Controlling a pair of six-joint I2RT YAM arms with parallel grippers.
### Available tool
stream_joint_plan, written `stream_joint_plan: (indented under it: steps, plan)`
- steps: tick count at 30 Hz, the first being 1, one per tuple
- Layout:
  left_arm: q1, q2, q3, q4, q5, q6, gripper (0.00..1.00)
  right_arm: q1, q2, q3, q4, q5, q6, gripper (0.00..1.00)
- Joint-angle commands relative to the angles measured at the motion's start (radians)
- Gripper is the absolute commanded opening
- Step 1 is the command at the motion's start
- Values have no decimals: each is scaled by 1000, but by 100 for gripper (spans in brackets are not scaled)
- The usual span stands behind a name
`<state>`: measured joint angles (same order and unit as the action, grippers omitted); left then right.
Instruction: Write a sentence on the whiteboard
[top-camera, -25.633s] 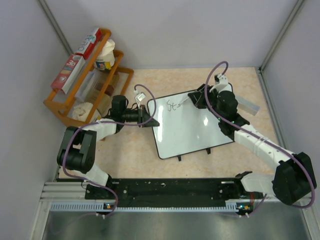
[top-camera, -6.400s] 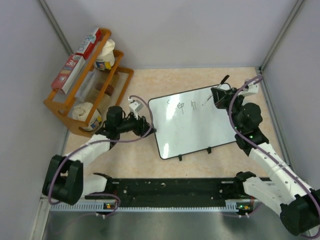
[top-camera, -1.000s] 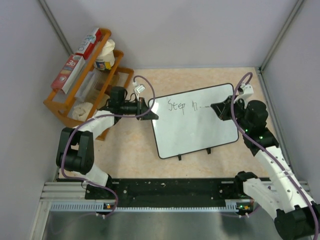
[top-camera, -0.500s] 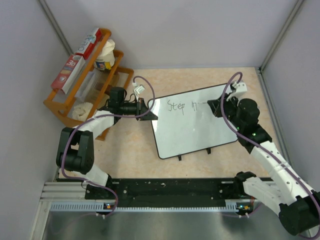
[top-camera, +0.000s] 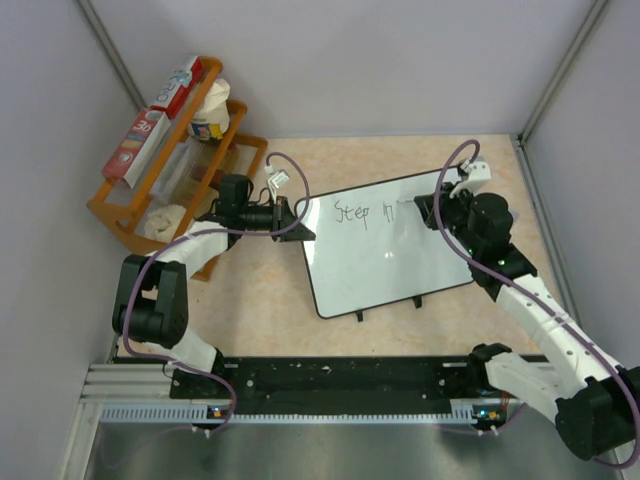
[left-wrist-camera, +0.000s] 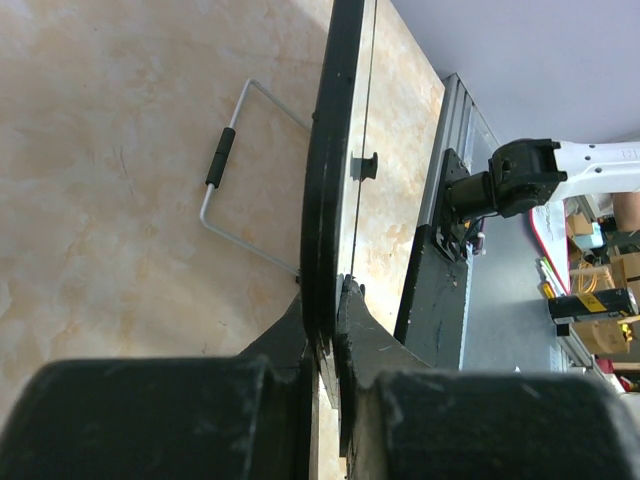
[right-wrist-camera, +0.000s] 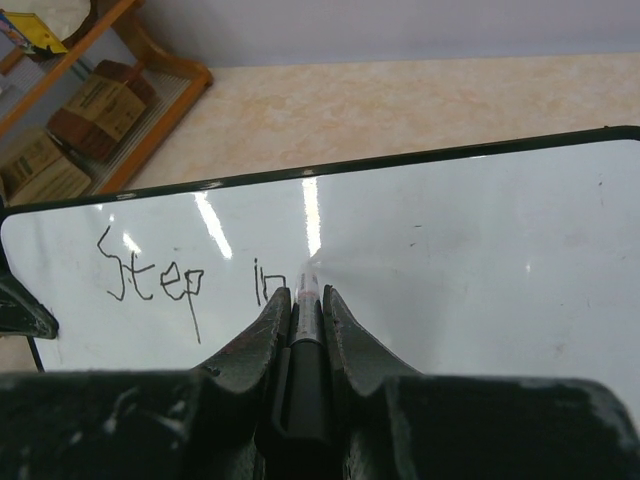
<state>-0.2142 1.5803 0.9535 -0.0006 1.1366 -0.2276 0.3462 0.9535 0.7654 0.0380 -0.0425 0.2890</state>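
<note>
The whiteboard (top-camera: 385, 260) lies tilted on the table, glossy white with a black rim. On its upper part the sentence (top-camera: 365, 212) reads "Step in" in thin dark marker. My left gripper (top-camera: 298, 226) is shut on the board's left edge; the left wrist view shows the rim (left-wrist-camera: 325, 150) edge-on between the left gripper (left-wrist-camera: 335, 300) jaws. My right gripper (right-wrist-camera: 305, 298) is shut on a whitish-grey marker (right-wrist-camera: 305, 335). The marker's tip rests on the whiteboard (right-wrist-camera: 480, 250) just right of the "in" (right-wrist-camera: 268, 282).
An orange wooden rack (top-camera: 120, 215) with boxes and bottles stands at the back left, close to the left arm. A wire stand (left-wrist-camera: 235, 190) folds out under the board. Grey walls close the sides, and the black base rail (top-camera: 330, 385) runs along the near edge.
My right gripper has slid right along the top line with the marker, and the strokes after "Step" now read "in". The left gripper and the board have stayed put.
</note>
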Motion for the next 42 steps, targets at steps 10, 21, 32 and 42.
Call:
stream_joint_plan:
  steps: [10, 21, 32, 42]
  plan:
    - [-13, 32, -41, -7, -126, 200, 0, 11, 37, 11, 68, -34, 18, 0]
    - [-13, 35, -38, -9, -127, 198, 0, 11, 13, -9, 53, -39, 27, 0]
    - [-13, 41, -39, -7, -126, 200, 0, 11, 17, -29, 40, -13, 25, 0]
    - [-13, 41, -41, -7, -129, 203, 0, 11, 13, -25, 7, 98, 24, 0]
